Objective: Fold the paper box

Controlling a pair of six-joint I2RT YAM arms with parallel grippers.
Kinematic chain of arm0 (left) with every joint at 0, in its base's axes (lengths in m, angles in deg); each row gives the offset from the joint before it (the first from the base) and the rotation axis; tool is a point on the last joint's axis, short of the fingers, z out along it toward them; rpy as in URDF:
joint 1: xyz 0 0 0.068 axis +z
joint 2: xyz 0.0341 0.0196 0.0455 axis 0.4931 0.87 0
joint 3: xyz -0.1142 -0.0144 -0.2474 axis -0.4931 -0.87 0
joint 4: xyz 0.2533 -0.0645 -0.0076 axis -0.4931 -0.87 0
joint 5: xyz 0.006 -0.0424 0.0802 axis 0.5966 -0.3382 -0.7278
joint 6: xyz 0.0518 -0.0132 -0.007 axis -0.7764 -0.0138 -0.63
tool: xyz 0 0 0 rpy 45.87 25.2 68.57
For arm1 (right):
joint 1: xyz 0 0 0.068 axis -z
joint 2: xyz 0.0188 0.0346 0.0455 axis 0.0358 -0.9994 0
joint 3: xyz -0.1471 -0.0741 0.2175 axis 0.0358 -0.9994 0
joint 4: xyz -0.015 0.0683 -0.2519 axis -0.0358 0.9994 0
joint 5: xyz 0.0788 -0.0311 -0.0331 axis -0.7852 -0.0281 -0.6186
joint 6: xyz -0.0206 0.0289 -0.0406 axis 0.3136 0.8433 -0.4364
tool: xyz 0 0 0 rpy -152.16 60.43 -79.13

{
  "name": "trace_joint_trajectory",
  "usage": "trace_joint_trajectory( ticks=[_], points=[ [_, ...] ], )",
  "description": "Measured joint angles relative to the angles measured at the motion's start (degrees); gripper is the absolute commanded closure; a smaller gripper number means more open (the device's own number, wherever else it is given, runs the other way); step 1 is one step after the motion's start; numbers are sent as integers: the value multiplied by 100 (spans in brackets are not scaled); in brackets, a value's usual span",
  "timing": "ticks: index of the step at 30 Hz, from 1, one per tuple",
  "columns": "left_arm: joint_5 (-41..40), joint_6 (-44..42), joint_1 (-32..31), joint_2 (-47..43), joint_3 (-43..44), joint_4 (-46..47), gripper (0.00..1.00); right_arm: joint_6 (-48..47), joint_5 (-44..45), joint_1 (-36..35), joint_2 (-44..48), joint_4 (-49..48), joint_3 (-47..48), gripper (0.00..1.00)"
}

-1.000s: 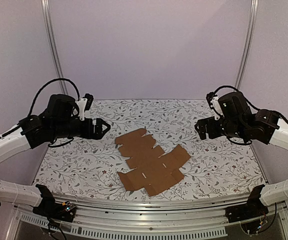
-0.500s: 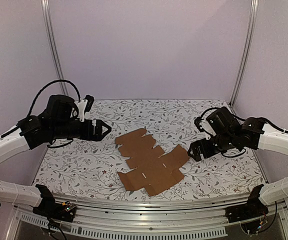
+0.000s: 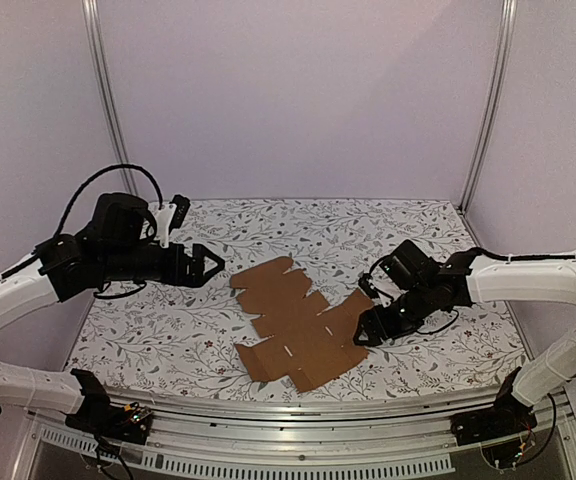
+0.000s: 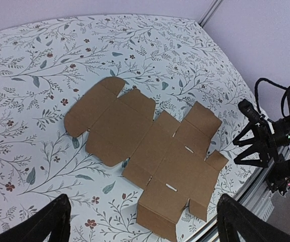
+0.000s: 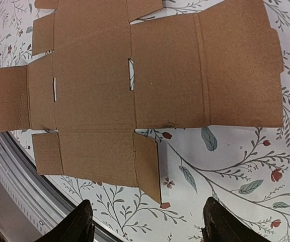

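- The paper box is a plain brown cardboard die-cut sheet, and we see it lying flat and unfolded on the white table printed with leafy sprigs. Its flaps are spread out, and creases and narrow slots show.
- Our left gripper hangs with its jaws wide apart and holds nothing. The box lies ahead of and below it, well apart.
- Our right gripper is also spread and empty. The box's nearest flap sits just ahead of its fingers.

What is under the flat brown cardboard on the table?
The paper box lies flat on the flowery table cover, which shows through a slot. Anything else beneath the sheet is covered, so it cannot be seen.
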Motion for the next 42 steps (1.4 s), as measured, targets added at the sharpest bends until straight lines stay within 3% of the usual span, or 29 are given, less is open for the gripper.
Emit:
trace_joint_trajectory(
  ticks=[4, 25, 31, 42],
  points=[
    [42, 4, 0, -2, -28, 0, 0, 66, -234, 2, -345, -302, -4, 44],
    [44, 4, 0, -9, -72, 0, 0, 81, -669, 0, -1012, -957, -229, 79],
    [46, 4, 0, -9, -70, 2, 1, 59, -772, 2, -1012, -977, -249, 100],
    [125, -70, 0, 122, 87, -17, 1, -271, -909, 0, -625, -354, -63, 100]
  ],
)
